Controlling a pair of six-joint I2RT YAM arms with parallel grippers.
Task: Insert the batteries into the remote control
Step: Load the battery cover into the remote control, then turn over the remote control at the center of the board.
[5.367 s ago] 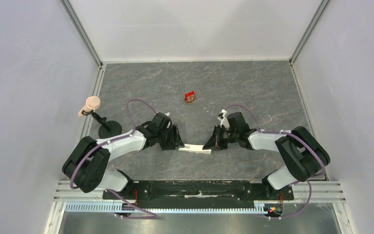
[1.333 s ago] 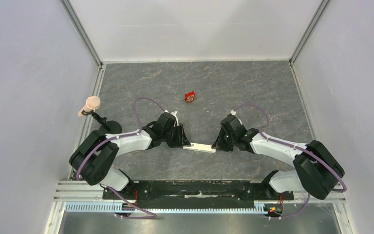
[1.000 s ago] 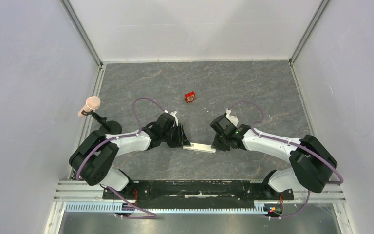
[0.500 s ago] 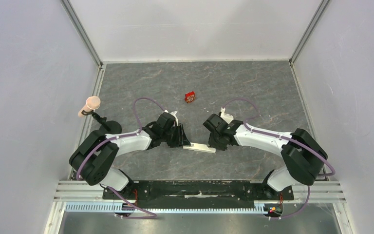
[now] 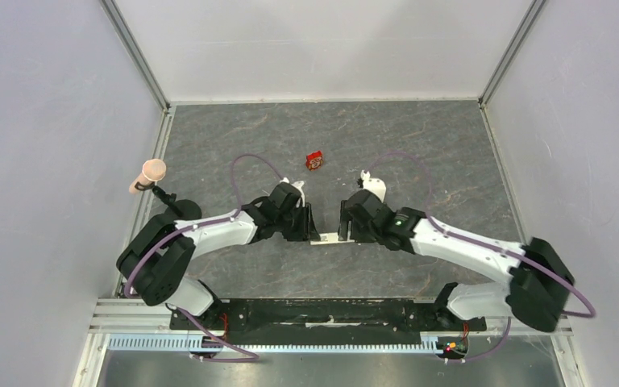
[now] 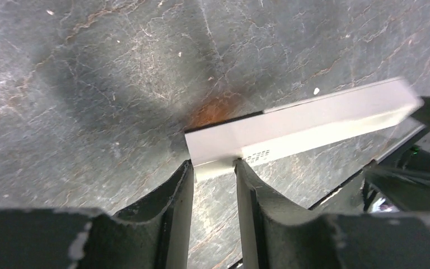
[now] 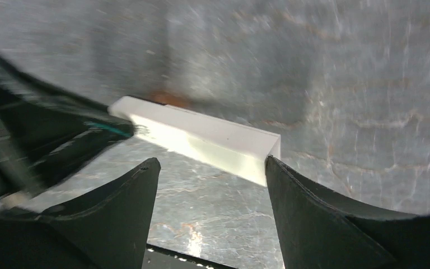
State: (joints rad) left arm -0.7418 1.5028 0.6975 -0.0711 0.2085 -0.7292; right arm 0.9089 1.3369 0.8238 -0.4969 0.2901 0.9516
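Note:
The remote control (image 6: 308, 120) is a slim white bar held just above the grey table; only a short piece of it (image 5: 326, 239) shows between the two grippers in the top view. My left gripper (image 6: 213, 168) is shut on its near end, one finger (image 6: 182, 188) on each side. The right gripper (image 7: 210, 168) stands open over the bar's (image 7: 201, 137) other end, and its right finger (image 7: 277, 174) is at the bar's corner. Seen from above, the left gripper (image 5: 313, 232) and right gripper (image 5: 342, 229) nearly meet. The batteries are out of view.
A small red box (image 5: 315, 160) lies on the table beyond the grippers. A pink-topped stand (image 5: 151, 172) on a black round base (image 5: 181, 212) is at the left edge. White walls enclose the table on three sides.
The right gripper has opened wide and risen a little. The left gripper kept its hold and shifted slightly right.

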